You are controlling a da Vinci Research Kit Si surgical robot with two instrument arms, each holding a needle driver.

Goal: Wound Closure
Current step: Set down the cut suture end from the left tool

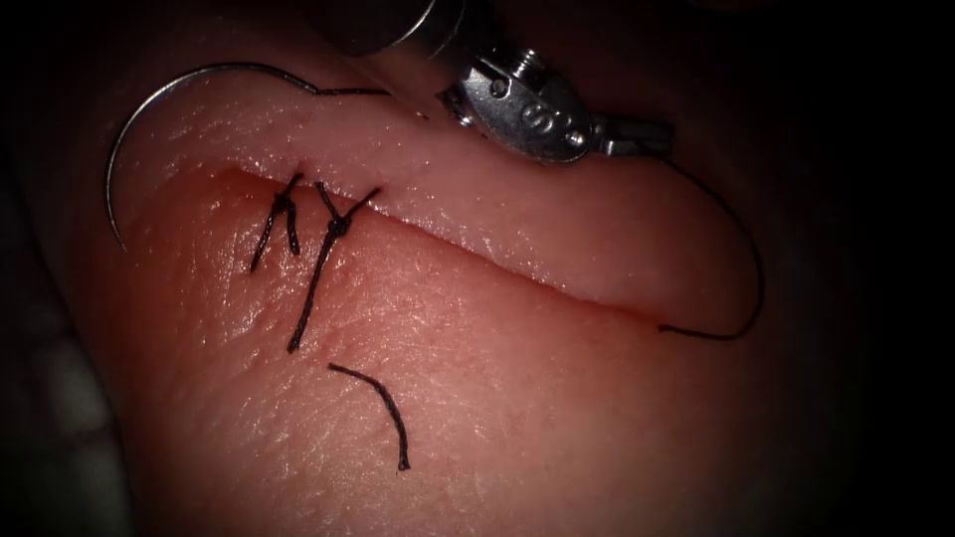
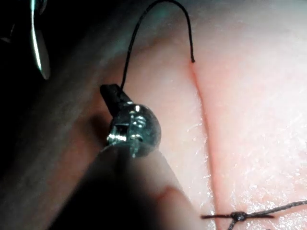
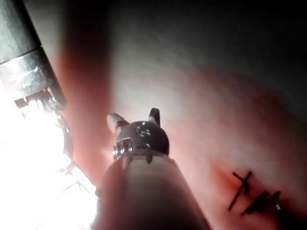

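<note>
The tissue [image 1: 517, 398] has a long cut [image 1: 477, 254] with two tied stitches [image 1: 336, 227] near its left end. The curved needle [image 1: 149, 109] lies free on the tissue past the cut's left end, held by neither tool and not in the tissue. Its thread runs under the left tool. The left tool [image 1: 647, 134] [image 2: 111, 92] is shut on the thread [image 1: 751, 249], which arcs down into the cut's right end [image 1: 662, 326] [image 2: 193, 60]. The right tool [image 3: 135, 117] stands open above the tissue and holds nothing.
A loose cut piece of thread [image 1: 373, 398] lies on the tissue below the stitches. Cut thread ends [image 1: 303, 318] trail from the knots. The stitches [image 3: 249, 191] lie beside the right tool's shaft. The left arm's shaft [image 3: 24, 57] is close by.
</note>
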